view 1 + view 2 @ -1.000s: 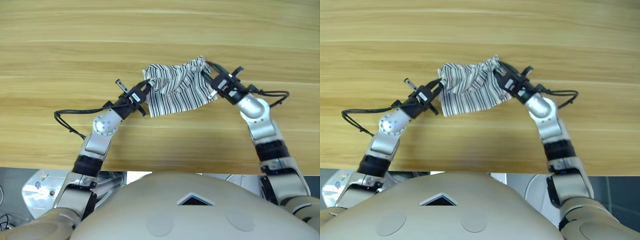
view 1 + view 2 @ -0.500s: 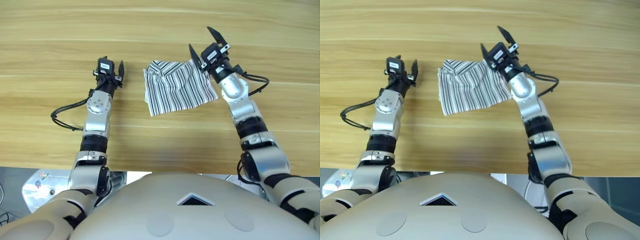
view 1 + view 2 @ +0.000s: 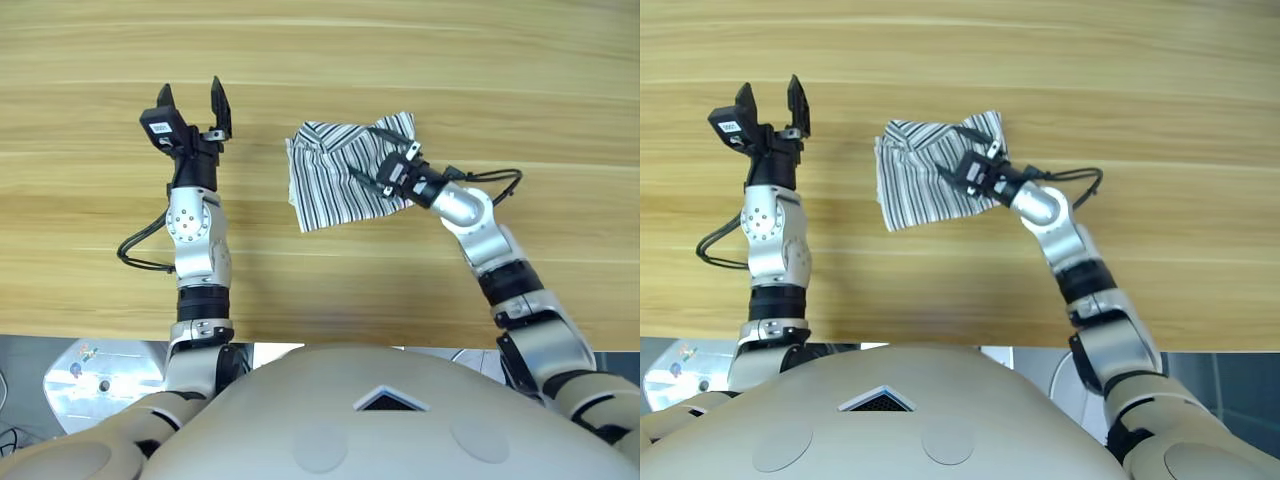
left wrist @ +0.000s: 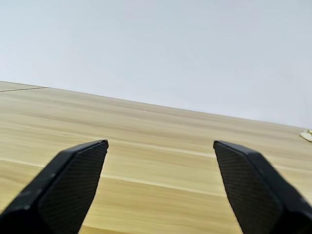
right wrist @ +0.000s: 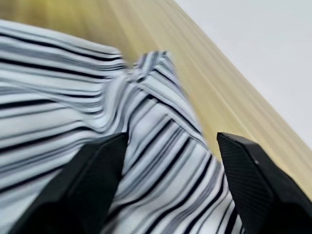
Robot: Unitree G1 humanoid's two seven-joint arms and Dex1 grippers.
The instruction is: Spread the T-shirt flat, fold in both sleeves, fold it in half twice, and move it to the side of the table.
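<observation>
We've released the folded T-shirt (image 3: 325, 185) at the middle of the table (image 3: 320, 60) — left gripper (image 3: 190, 95) swung clear, jaws wide and empty, right gripper (image 3: 372, 157) back over its edge, jaws open — likely to slide it aside.

head pair: down over table (image 3: 420, 60); wrist cams: low, close

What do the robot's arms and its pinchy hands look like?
Both arms are shiny silver with black bands at the joints, and a thin black cable loops beside each. The left gripper and right gripper are black, each with two pointed fingers with finely gridded pads. The left one wears a small white label.
</observation>
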